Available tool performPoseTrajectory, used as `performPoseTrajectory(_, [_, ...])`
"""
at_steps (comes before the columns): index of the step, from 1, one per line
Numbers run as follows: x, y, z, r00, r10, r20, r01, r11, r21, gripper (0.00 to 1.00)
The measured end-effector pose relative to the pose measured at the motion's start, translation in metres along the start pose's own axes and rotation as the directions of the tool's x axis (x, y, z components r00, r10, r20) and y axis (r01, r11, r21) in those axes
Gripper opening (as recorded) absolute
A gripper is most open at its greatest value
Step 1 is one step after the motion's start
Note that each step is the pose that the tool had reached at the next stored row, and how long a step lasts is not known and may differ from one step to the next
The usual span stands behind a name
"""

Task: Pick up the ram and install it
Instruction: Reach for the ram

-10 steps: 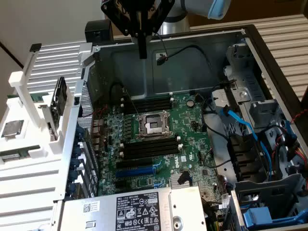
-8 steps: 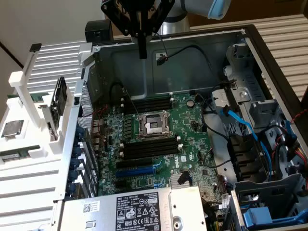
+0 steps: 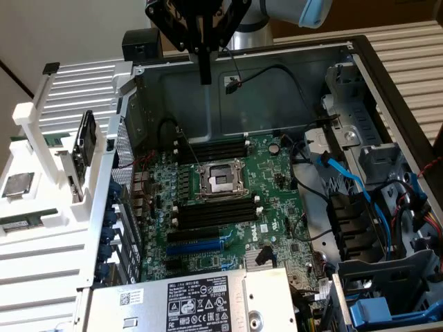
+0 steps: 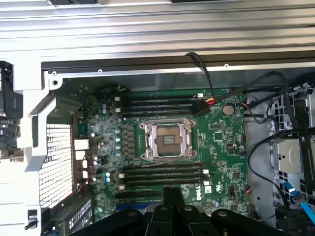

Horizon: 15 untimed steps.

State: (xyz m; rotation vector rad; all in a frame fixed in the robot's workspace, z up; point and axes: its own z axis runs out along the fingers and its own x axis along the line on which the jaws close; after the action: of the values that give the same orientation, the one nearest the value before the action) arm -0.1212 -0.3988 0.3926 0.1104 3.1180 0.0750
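Though closed, end effector (image 3: 205, 77) far from ram (image 3: 28, 223).

Open case (image 3: 291, 76); green motherboard (image 3: 277, 200) inside; CPU socket (image 3: 221, 181) mid-board; blue cables (image 3: 345, 173) beside.

White slatted stand (image 3: 66, 238), silver processor chip (image 3: 17, 185) and ram (image 3: 24, 223) lying flat on it
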Motion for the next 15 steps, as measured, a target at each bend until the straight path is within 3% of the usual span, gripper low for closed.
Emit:
performPoseTrajectory(5, [0.002, -0.0003, -0.0002, 1.0000, 0.000, -0.0002, 0.000, 1.0000, -0.0018, 0.11])
performPoseTrajectory(6, [0.005, -0.0007, -0.0002, 1.0000, 0.000, -0.0007, 0.000, 1.0000, -0.0085, 0.11])
performPoseTrajectory(9, [0.013, -0.0013, -0.0003, 1.0000, 0.001, -0.0010, -0.001, 0.9999, -0.0143, 0.11])
performPoseTrajectory(15, [0.037, -0.0030, -0.0009, 1.0000, 0.001, 0.0013, 0.000, 0.9999, -0.0150, 0.11])
